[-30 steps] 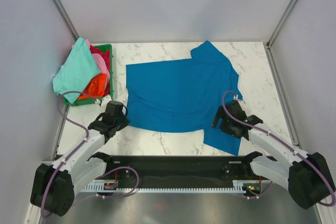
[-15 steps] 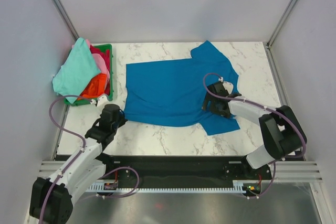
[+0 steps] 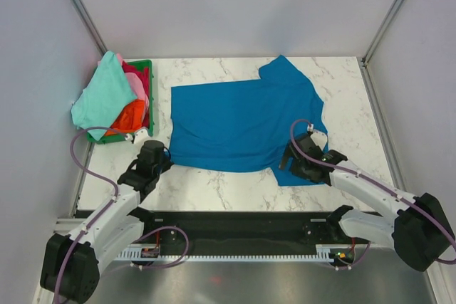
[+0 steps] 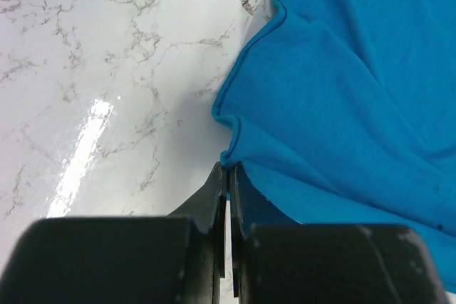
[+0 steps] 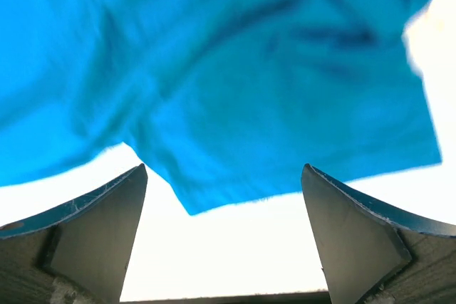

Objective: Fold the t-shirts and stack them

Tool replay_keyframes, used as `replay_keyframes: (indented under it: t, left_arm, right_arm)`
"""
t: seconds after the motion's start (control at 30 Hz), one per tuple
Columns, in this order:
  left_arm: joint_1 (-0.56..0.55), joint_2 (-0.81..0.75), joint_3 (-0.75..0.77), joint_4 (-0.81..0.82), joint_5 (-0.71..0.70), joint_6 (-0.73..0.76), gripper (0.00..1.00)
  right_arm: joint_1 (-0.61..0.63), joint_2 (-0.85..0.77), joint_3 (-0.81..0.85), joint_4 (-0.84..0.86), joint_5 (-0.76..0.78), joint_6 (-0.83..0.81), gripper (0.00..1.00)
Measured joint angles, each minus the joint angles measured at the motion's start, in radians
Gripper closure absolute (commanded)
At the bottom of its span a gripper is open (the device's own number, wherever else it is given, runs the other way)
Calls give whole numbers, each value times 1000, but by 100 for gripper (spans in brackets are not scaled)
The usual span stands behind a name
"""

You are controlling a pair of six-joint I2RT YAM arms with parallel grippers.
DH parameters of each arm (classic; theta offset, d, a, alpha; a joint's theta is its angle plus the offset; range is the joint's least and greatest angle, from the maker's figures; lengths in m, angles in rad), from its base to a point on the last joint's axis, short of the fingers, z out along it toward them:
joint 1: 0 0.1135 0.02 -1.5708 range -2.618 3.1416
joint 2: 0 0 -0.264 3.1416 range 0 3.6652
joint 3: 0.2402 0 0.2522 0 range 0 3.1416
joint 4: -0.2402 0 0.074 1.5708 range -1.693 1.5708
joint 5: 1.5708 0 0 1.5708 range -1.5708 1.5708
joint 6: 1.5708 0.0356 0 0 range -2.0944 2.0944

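Bright blue cloth t-shirt (image 3: 242, 122) is lying spread on white marble counter (image 3: 214, 186); left hand (image 4: 228, 176), closed, is pinching its near-left hem corner; right hand (image 5: 224, 169), gaping and empty, is hovering over its near-right sleeve.

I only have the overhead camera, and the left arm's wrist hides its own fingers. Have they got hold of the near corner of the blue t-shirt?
Observer: On the left wrist camera the left gripper has its fingers pressed together. The corner hem of the blue t-shirt runs right into their tips, so it looks pinched.
Operator: And the right one?
Observer: On the right wrist camera the right gripper has its fingers spread wide and holds nothing. A corner of blue cloth lies ahead between them.
Operator: Is the cloth flat by the left fingers?
Observer: No, the hem buckles into a small fold just ahead of the tips, with bare marble table beside it.
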Motion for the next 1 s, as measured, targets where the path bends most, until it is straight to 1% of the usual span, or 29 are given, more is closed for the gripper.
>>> replay_keyframes:
  t: [0.13, 0.3, 0.4, 0.43, 0.5, 0.53, 0.6, 0.7, 0.73, 0.8, 0.83, 0.87, 0.9, 0.93, 1.0]
  left_arm:
    - [0, 3, 0, 0, 0, 3, 98]
    - [0, 3, 0, 2, 0, 3, 98]
    - [0, 3, 0, 3, 0, 3, 98]
    - [0, 3, 0, 3, 0, 3, 98]
    - [0, 4, 0, 3, 0, 3, 98]
    - [0, 4, 0, 4, 0, 3, 98]
    - [0, 5, 0, 5, 0, 3, 98]
    - [0, 8, 0, 6, 1, 3, 98]
    - [0, 10, 0, 6, 1, 3, 98]
    - [0, 10, 0, 6, 1, 3, 98]
    - [0, 10, 0, 6, 1, 3, 98]
    - [0, 10, 0, 6, 1, 3, 98]
    - [0, 11, 0, 6, 1, 3, 98]
    - [0, 11, 0, 6, 1, 3, 98]
    - [0, 13, 0, 6, 1, 4, 98]
  right_arm:
    - [58, -25, -53, -50, 12, 83, 7]
    - [62, -24, -101, -68, 13, 140, 10]
    - [63, -20, -105, -64, 23, 161, 12]
    - [63, -20, -106, -63, 27, 167, 14]
    - [63, -16, -106, -60, 39, 177, 15]
    - [63, -13, -105, -56, 45, 181, 18]
    - [63, -4, -103, -54, 59, 189, 20]
    - [62, 11, -99, -48, 78, 195, 31]
    - [61, 18, -97, -44, 86, 194, 43]
    - [57, 32, -95, -33, 101, 189, 56]
    - [53, 40, -94, -26, 107, 187, 69]
    - [50, 46, -93, -19, 112, 182, 77]
    - [48, 51, -93, -13, 113, 182, 92]
    - [44, 56, -93, -5, 116, 177, 99]
    - [42, 60, -93, 13, 116, 177, 100]
